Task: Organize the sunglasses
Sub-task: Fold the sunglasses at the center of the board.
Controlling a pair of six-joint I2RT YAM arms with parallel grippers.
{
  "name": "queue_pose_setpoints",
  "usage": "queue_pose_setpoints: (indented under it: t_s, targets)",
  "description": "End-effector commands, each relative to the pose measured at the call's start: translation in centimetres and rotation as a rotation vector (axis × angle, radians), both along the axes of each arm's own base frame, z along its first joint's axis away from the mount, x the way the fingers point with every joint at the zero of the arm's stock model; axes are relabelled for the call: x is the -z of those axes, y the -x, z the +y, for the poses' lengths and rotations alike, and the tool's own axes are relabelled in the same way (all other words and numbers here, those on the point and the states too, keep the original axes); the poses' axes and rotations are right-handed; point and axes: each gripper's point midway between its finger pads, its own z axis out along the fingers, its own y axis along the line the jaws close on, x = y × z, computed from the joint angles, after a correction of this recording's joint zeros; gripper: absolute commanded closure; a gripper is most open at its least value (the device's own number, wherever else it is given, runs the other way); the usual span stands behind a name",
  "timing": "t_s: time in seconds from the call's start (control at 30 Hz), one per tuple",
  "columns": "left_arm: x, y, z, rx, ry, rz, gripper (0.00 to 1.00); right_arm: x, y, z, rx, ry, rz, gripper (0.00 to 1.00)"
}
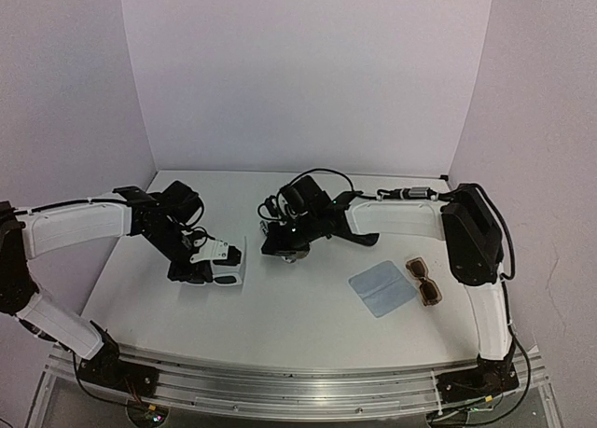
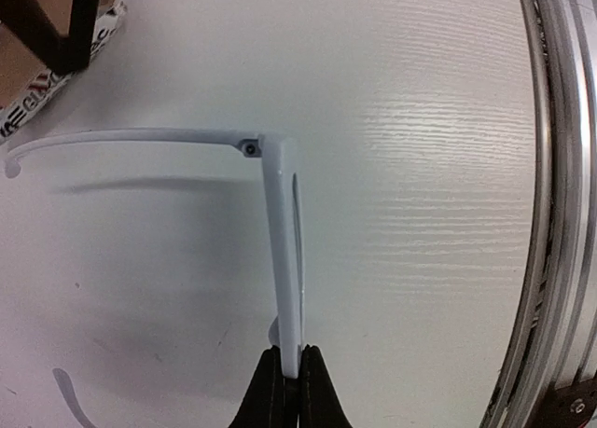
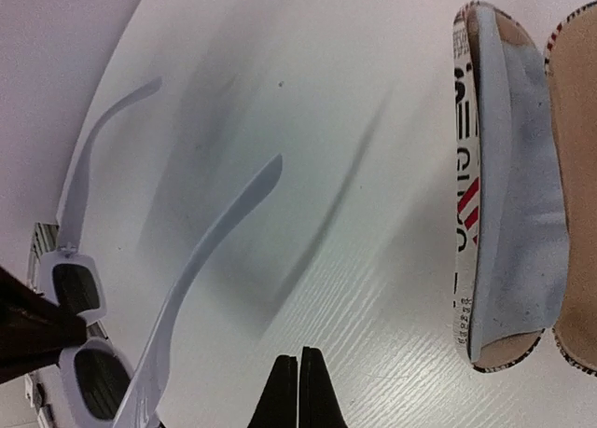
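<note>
Chunky white plastic sunglasses (image 2: 280, 251) were clamped by left gripper (image 2: 290, 391), lower centre; right gripper (image 3: 298, 391) was clenched empty. Temples likely needed folding before open patterned case (image 3: 465, 158).

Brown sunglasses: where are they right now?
The brown sunglasses lie on the table's right side in the top external view, just right of the light-blue cloth, beside the right arm.

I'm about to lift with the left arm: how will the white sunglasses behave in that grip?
Probably stiff: the white sunglasses hold their shape in the left gripper, pinched on the thin frame edge. With temples spread open, they may twist about that narrow grip. The smooth plastic looks slippery, so they could slide out.
</note>
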Motion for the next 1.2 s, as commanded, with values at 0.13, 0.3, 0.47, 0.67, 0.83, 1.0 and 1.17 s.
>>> queue_pose_setpoints:
  t_s: [0.13,0.3,0.47,0.67,0.83,1.0,1.17]
  targets:
    - [-1.6,1.4,-3.6,0.176,0.013,-0.011,1.0,-1.6,-0.3,2.1,0.054,-0.024,-0.008,1.0]
    - [-2.2,0.5,-5.9,0.251,0.025,-0.092,1.0,-1.1,0.8,4.4,-0.013,-0.06,0.035,1.0]
    - [-4.1,-1.5,-8.3,0.272,0.066,-0.176,1.0,-1.0,2.2,6.0,-0.063,-0.083,0.062,1.0]
    - [-5.3,-2.0,-9.7,0.325,0.11,-0.225,1.0,-1.2,3.8,7.8,-0.16,-0.132,0.107,1.0]
    - [-4.5,-1.1,-9.4,0.343,0.099,-0.186,1.0,-3.9,3.7,8.4,-0.194,-0.185,0.069,1.0]
    - [-2.1,0.1,-8.1,0.325,0.056,-0.11,1.0,-9.0,2.6,8.5,-0.202,-0.232,-0.075,1.0]
    - [-2.4,0.1,-8.4,0.311,0.077,-0.104,1.0,-10.0,2.8,8.2,-0.22,-0.245,-0.088,1.0]
